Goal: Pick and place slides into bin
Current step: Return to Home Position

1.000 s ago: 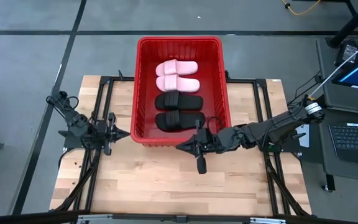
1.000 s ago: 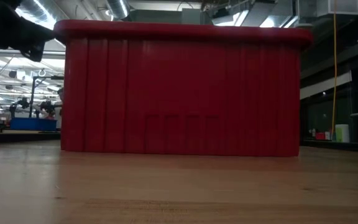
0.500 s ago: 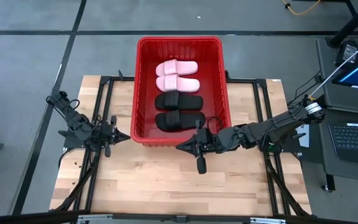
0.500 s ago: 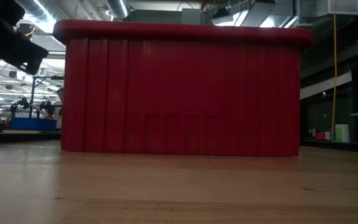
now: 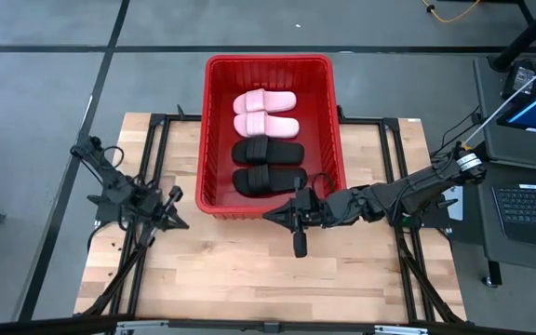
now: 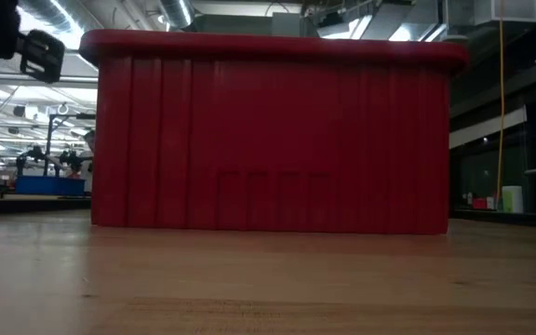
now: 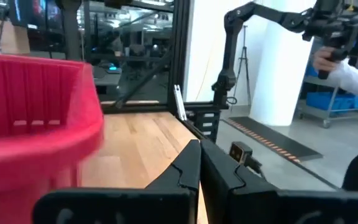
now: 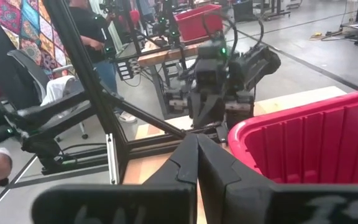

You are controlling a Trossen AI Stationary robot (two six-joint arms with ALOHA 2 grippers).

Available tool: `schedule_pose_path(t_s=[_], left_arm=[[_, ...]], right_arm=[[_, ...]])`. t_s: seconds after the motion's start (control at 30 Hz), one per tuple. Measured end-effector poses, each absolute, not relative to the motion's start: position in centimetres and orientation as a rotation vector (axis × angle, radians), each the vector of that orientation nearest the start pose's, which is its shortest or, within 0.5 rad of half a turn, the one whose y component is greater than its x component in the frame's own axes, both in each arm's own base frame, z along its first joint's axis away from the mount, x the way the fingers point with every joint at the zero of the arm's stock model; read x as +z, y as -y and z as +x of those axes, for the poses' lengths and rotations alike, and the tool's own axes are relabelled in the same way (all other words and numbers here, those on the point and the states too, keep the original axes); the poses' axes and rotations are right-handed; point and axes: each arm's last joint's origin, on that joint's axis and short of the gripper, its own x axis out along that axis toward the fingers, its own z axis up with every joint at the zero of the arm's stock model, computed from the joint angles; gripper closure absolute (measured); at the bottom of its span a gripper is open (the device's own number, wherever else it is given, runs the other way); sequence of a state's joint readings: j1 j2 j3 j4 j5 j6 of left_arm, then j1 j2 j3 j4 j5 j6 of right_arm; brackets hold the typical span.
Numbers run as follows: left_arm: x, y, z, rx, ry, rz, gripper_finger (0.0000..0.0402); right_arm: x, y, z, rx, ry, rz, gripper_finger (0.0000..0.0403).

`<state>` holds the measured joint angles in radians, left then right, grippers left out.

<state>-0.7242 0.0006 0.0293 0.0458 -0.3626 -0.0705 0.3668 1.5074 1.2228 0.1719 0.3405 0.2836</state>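
Well, all four slides (image 5: 266, 149) lay in the bin (image 5: 268, 61), so we held nothing. Our left gripper (image 5: 180, 221) and right gripper (image 5: 270, 216) were pinched together beside it.

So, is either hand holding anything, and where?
Nothing. Left hand and right hand are shut, empty; pink slides and black slides lie in the red plastic bin.

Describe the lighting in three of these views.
High view: even light on the table and the slides, no glare. Low view: bright ceiling strip lights behind the bin, its near wall dimmer. Left wrist view: bright white column.
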Motion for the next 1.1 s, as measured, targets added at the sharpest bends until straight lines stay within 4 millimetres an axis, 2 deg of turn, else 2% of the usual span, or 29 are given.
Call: schedule_pose_path(t_s=[0.07,0.37,0.57,0.9,1.1], left_arm=[[17.2,5.5,7.8,-0.365,0.05,-0.11,0.04],[17.2,5.3,7.9,-0.299,0.045,-0.063,0.04],[17.1,4.8,8.3,-0.153,0.035,-0.056,0.04],[15.7,4.6,9.6,-0.049,-0.114,-0.049,0.04],[15.6,4.4,9.8,-0.023,-0.13,-0.058,0.04]], right_arm=[[34.5,-11.6,33.0,0.011,-0.108,0.245,0.0396],[34.5,-11.6,33.0,0.009,-0.109,0.244,0.0396],[34.5,-11.6,33.0,0.009,-0.109,0.244,0.0396],[34.7,-11.5,32.9,0.013,-0.102,0.186,0.0396],[35.0,-11.3,32.4,0.012,-0.12,0.162,0.0396]])
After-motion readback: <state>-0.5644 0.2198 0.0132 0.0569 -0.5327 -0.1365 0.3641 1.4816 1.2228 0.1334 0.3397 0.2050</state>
